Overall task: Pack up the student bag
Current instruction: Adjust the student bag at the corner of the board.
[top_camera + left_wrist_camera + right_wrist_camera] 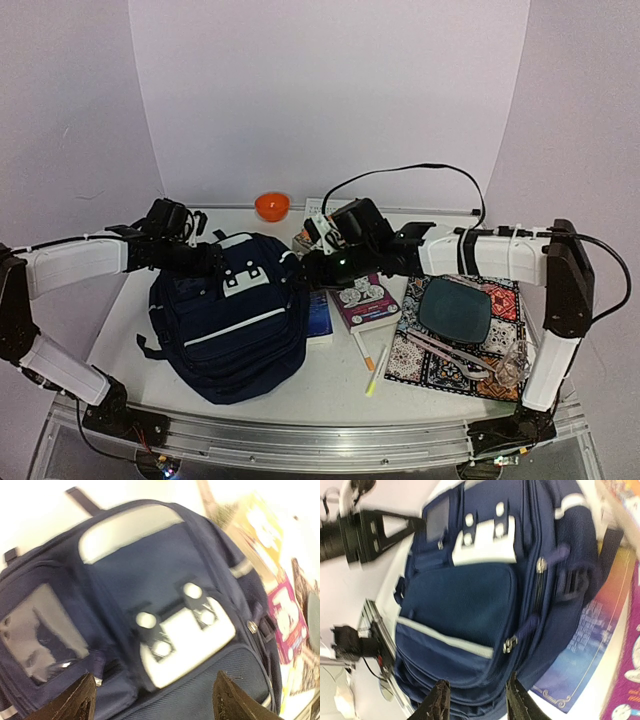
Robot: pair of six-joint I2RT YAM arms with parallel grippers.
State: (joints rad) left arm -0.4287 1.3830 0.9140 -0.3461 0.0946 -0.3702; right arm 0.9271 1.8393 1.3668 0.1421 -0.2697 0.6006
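Tool count 2. Left tool [152, 702]: fingers spread wide, nothing between them, near bag's far end. Right tool [476, 702]: fingers apart, holding nothing, at bag's right side. Bag [235, 320] ×1, front up, left-centre of worktop [330, 390]. Several books: blue book [320, 318] against bag, pink book [365, 300] just beside it. Pens ×2: orange pen [362, 350], yellow pen [376, 375]. Cover writing too blurred to read.

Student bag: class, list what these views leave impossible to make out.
Contents of the student bag: all views, hidden by its own fabric.
Title of the blue book: top view, partly covered by the bag, too small.
Most of the pink book: right wrist view, cut by the right edge.
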